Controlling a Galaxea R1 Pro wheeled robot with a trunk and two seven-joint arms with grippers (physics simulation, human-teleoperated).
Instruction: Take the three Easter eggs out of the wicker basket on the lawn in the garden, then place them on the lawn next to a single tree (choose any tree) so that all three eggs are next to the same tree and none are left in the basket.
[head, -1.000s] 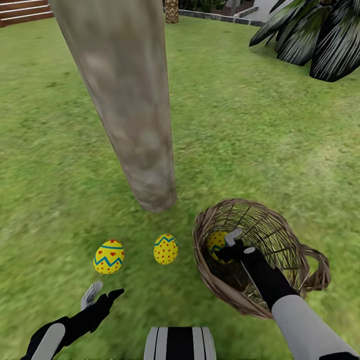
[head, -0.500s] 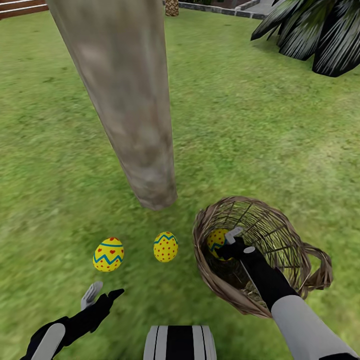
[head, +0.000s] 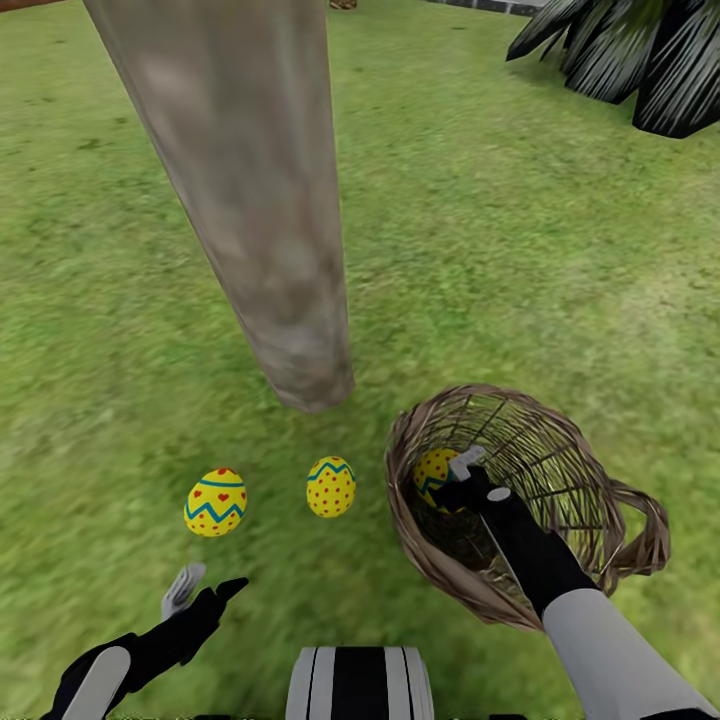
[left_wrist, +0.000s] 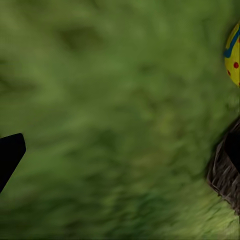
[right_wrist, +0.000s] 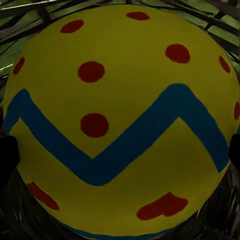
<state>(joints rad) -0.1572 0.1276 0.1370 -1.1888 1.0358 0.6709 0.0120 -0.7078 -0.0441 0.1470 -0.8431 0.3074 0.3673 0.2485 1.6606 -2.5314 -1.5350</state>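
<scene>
Down in the head view, the right gripper (head: 472, 478) is reaching into the wicker basket (head: 560, 470), and its fingers are sitting right against the last egg (head: 432, 472), which is lying against the basket's inner wall. That makes sense, since this one is the only egg not yet out. Whether the fingers are actually clamped on it or just bracketing it, I can't tell from here. The other two eggs, the left egg (head: 215, 502) and the middle egg (head: 331, 486), are already lying on the lawn (head: 520, 250) just short of the tree (head: 260, 220) trunk, so they look placed on purpose. The left gripper (head: 200, 592) is hovering low short of them with its fingers spread and nothing between them, probably parked out of the way.

Compared with a second ago, the whole picture is sliding a bit, so that's the camera tilting, not the eggs or basket moving. Both arms are looking pretty much unchanged.

In the left wrist view, it's mostly blurry grass, with an egg peeking in ahead of the fingers and a bit of wicker.

In the right wrist view, the last egg is looming huge directly between the fingers, with dark pads at either side of it. I'd guess a grasp is about to close or just has.
</scene>
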